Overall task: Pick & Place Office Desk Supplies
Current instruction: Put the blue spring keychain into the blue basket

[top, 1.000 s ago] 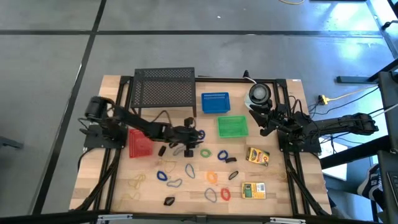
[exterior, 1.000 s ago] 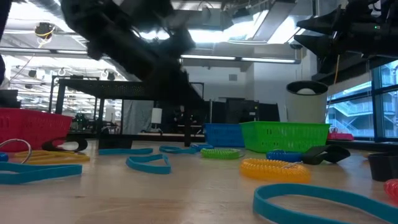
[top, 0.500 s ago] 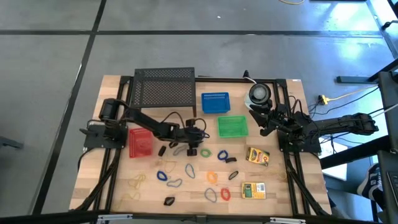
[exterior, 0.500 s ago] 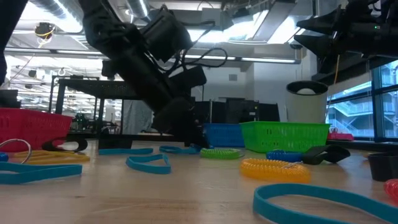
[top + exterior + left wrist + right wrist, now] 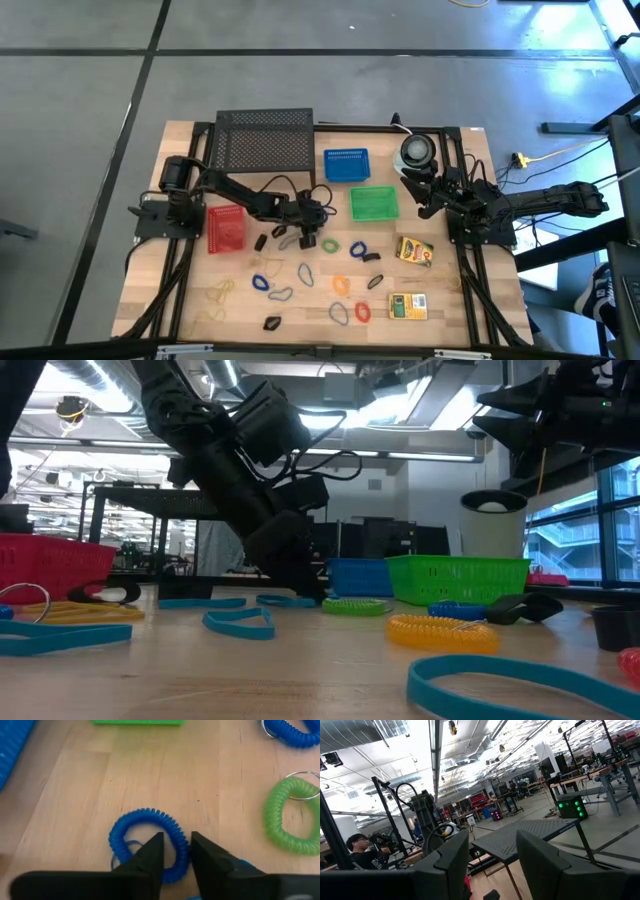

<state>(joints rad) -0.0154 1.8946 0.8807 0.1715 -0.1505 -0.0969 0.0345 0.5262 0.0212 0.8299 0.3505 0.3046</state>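
Note:
A blue coiled loop [image 5: 145, 827] lies flat on the wooden table just left of the green basket [image 5: 373, 203]. My left gripper [image 5: 177, 851] has come down onto it at mid-table [image 5: 316, 214] and is still closing around its rim. A green coiled loop [image 5: 292, 815] and another blue one [image 5: 295, 732] lie close by. Further loops, tan rubber bands [image 5: 220, 292], black clips and two yellow-green boxes [image 5: 414, 250] are scattered over the near half. My right gripper [image 5: 492, 860] waits open at the right [image 5: 428, 196], raised off the table and pointing into the room. My left gripper has one stretch of the blue loop's coiled rim [image 5: 181, 847] between its two fingers, one finger inside the ring and one outside. The fingers slant down from the table's left side and lie across the coil. The loop lies flat on the table.
A red basket [image 5: 225, 228] sits at the left, a blue basket [image 5: 346, 165] and a black mesh rack [image 5: 265, 145] at the far side. A round grey-white disc [image 5: 416, 150] stands at the far right. A person shows in the room beyond, in the right wrist view.
My left gripper has come down to the tabletop and shifted a little toward the table's right, ending on the blue coiled loop next to the green basket. The loop and the other supplies have stayed where they lay.

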